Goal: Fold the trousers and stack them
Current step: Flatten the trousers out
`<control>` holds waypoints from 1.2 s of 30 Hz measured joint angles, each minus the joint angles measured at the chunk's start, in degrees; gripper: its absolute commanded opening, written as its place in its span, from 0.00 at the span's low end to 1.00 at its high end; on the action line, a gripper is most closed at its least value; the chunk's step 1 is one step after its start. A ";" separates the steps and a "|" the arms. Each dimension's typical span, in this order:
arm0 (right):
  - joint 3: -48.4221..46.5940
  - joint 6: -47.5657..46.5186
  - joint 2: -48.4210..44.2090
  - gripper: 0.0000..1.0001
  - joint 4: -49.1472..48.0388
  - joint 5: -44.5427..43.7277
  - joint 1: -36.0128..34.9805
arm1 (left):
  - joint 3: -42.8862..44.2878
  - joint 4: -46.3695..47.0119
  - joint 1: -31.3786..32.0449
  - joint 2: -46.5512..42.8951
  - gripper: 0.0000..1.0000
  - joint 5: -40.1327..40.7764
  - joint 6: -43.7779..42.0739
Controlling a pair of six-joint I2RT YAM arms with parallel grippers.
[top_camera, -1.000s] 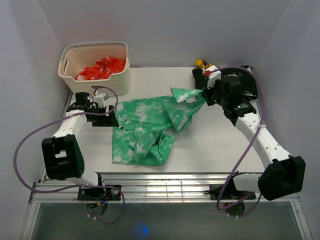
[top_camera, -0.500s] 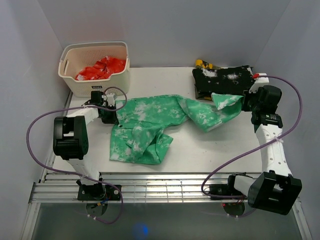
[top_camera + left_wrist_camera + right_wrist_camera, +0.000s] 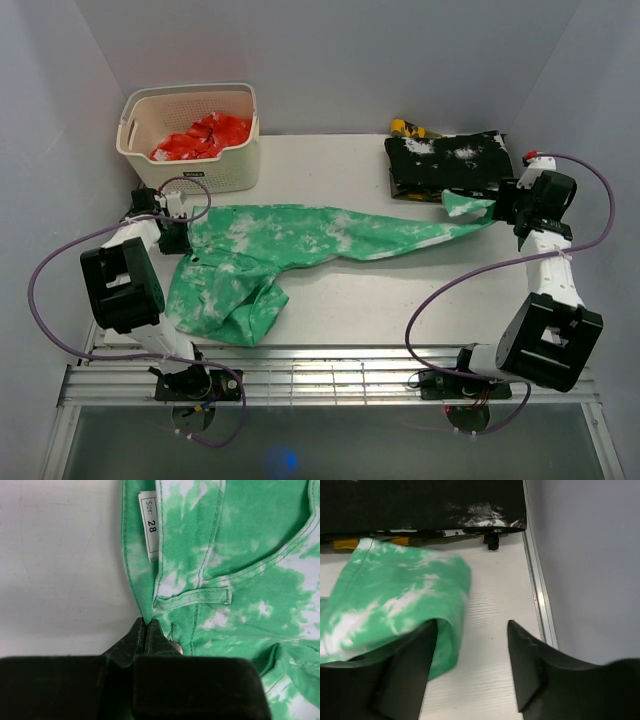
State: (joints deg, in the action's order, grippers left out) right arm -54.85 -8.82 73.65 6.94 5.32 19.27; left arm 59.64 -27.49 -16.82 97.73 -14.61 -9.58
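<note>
I had the trousers (image 3: 330, 232) only stretched out, no fold made: left pincer (image 3: 146, 630) clamped on them, right pincer (image 3: 472, 626) apart; folding and stacking remained.

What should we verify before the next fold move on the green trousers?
1. Left gripper holds the trousers: ok, shut on the waistband edge.
2. Right gripper holds the leg end: not ok. The jaws stand apart with bare table between them, and the cloth lies by one finger.
3. Trousers laid flat: not ok. One leg is stretched across, and the other leg is bunched at the front left.
4. Leg end clear of the black folded garment: cannot tell. They lie close together, and contact is unclear.
</note>
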 measured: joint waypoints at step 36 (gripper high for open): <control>-53.94 -9.66 42.77 0.93 27.85 29.38 -79.01 | -1.18 -6.21 0.15 -2.05 0.00 -8.83 1.29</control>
State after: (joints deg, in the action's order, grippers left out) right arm -108.79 -18.48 116.42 34.79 34.70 -59.75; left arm 58.46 -33.69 -16.67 95.68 -23.44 -8.29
